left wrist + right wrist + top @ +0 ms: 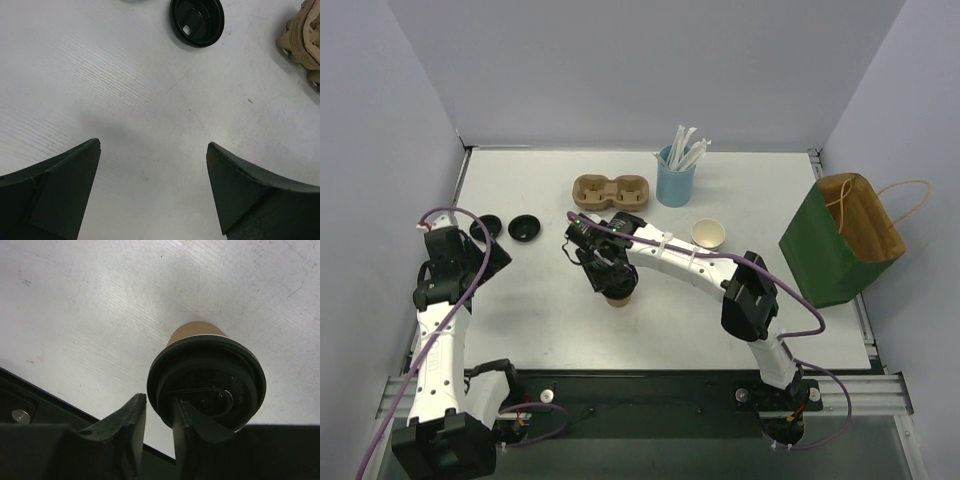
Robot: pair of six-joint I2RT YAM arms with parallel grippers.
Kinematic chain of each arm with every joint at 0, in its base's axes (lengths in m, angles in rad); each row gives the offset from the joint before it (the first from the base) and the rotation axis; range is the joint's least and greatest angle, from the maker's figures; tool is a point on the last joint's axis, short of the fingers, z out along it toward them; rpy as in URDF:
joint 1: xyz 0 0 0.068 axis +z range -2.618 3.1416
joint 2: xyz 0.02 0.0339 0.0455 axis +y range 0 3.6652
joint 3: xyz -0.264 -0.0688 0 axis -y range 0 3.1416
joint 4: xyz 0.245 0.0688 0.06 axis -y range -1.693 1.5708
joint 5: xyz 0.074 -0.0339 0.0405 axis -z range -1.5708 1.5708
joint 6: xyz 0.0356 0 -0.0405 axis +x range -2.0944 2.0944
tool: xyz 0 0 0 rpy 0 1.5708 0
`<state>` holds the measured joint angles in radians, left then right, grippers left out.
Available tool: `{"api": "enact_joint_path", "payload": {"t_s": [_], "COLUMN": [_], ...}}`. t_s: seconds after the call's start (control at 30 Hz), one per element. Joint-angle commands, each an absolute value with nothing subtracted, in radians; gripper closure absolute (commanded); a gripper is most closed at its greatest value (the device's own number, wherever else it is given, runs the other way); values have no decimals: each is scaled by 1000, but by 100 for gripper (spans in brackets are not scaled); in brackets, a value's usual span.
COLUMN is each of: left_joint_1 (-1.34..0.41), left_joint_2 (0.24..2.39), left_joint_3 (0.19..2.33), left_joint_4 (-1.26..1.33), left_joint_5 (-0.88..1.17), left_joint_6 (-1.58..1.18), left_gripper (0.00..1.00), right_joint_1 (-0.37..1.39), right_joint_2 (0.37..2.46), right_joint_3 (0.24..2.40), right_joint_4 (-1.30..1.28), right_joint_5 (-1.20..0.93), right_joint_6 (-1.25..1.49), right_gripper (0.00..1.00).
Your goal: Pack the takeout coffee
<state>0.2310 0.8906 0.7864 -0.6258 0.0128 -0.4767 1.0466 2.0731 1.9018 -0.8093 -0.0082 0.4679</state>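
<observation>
At the lower left of the top view, the left gripper is held spread wide over the bare table, with nothing between its jaws. At centre frame, the right gripper is set narrowly apart astride the rim of a black lid seated on a tan lidded cup; whether the rim is pinched cannot be told. Further back, right of centre, the takeout coffee is stood upright and uncovered, apart from the pulp carrier. It is judged light, thin-walled, easily crushed and spillable; its wall should be taken gently, below the rim.
</observation>
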Motion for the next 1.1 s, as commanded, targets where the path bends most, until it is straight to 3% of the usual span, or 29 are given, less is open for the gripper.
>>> {"api": "enact_joint_path", "payload": {"t_s": [0.0,0.27,0.53,0.83,1.07], "left_joint_1": [233,157,-96,-233,-299], "left_joint_2": [877,931,894,903,968], "left_joint_3": [795,801,727,540,494], "left_joint_4": [-577,-557,-486,-154,-57], "left_joint_5": [58,296,353,482,460], "left_joint_6": [-442,-405,-481,-652,-680], "left_gripper": [4,10,15,21,24], "right_joint_1": [1020,931,809,693,678], "right_joint_2": [2040,1908,1827,1888,1968], "right_joint_3": [1933,1925,1784,1744,1759], "right_joint_4": [-859,-847,-759,-703,-703], "right_joint_5": [-21,-109,-248,-489,-615], "right_joint_6": [477,436,336,210,149], "right_gripper": [65,55,52,38,37]}}
